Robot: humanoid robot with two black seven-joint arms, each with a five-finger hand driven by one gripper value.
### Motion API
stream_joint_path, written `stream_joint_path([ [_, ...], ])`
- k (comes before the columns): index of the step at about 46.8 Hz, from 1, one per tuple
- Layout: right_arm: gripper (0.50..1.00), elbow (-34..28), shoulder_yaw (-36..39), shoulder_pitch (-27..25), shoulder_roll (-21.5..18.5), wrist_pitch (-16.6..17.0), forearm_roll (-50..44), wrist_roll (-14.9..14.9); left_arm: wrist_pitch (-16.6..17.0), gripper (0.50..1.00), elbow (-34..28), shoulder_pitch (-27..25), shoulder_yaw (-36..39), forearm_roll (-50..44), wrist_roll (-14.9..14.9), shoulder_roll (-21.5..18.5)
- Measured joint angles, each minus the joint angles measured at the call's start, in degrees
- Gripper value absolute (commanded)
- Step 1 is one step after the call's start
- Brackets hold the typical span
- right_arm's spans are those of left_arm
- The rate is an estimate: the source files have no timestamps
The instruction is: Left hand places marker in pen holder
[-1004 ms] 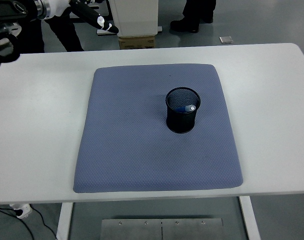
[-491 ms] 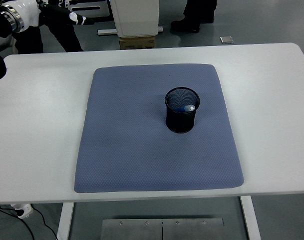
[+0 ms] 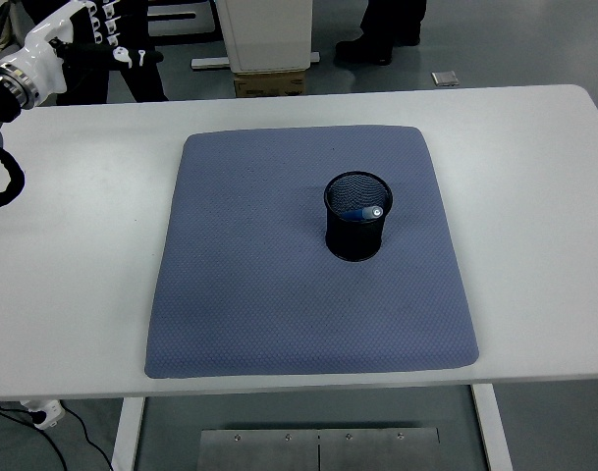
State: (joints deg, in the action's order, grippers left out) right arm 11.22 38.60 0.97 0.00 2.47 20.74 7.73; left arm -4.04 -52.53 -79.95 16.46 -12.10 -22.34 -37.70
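A black mesh pen holder [image 3: 357,237] stands upright on the blue-grey mat [image 3: 249,294], right of the mat's middle. A blue marker [image 3: 366,212] with a pale cap end leans inside it, its tip just below the rim. My left hand [image 3: 110,31] hangs at the far top left, beyond the table's back edge and far from the holder. Its fingers are spread and hold nothing. The white wrist cuff [image 3: 38,67] shows below it. My right arm is out of sight.
The mat covers the middle of the white table [image 3: 73,294]. Behind the table stand a white pedestal [image 3: 264,34] with a cardboard box [image 3: 269,84] at its foot. A person's legs and shoes [image 3: 377,39] show on the floor beyond.
My left arm has swung left and down toward the picture's left edge, away from the mat. The holder and marker have stayed put.
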Motion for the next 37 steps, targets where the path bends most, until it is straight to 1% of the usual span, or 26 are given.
stream_joint_path([
  [3, 1.0, 0.0, 0.0, 0.0, 0.0, 0.0, 0.0, 0.0, 0.1, 1.0, 0.0, 1.1, -1.2, -0.4, -0.2, -0.1],
  [7, 1.0, 0.0, 0.0, 0.0, 0.0, 0.0, 0.0, 0.0, 0.1, 1.0, 0.0, 3.8, -4.7, -0.4, -0.3, -0.1],
  [8, 1.0, 0.0, 0.0, 0.0, 0.0, 0.0, 0.0, 0.0, 0.1, 1.0, 0.0, 5.5, -7.1, -0.3, -0.4, -0.1],
  [9, 1.0, 0.0, 0.0, 0.0, 0.0, 0.0, 0.0, 0.0, 0.1, 1.0, 0.0, 5.8, -7.5, -0.3, -0.3, -0.1],
  [12, 1.0, 0.0, 0.0, 0.0, 0.0, 0.0, 0.0, 0.0, 0.0, 1.0, 0.0, 9.4, -12.4, 0.2, -0.3, -0.1],
  [14, 1.0, 0.0, 0.0, 0.0, 0.0, 0.0, 0.0, 0.0, 0.0, 1.0, 0.1, 12.1, -16.7, 0.3, -0.3, -0.1],
  [18, 1.0, 0.0, 0.0, 0.0, 0.0, 0.0, 0.0, 0.0, -0.2, 1.0, 0.1, 15.1, -21.6, 0.4, -0.3, 0.3],
  [24, 1.0, 0.0, 0.0, 0.0, 0.0, 0.0, 0.0, 0.0, -1.4, 1.0, 0.1, 18.1, -25.0, 0.4, -0.3, 0.7],
  [29, 1.0, 0.0, 0.0, 0.0, 0.0, 0.0, 0.0, 0.0, -1.7, 1.0, 0.1, 20.7, -26.8, 0.3, -0.3, 1.0],
  [37, 1.0, 0.0, 0.0, 0.0, 0.0, 0.0, 0.0, 0.0, -1.7, 1.0, 0.1, 25.2, -29.4, 0.3, -0.4, 3.7],
])
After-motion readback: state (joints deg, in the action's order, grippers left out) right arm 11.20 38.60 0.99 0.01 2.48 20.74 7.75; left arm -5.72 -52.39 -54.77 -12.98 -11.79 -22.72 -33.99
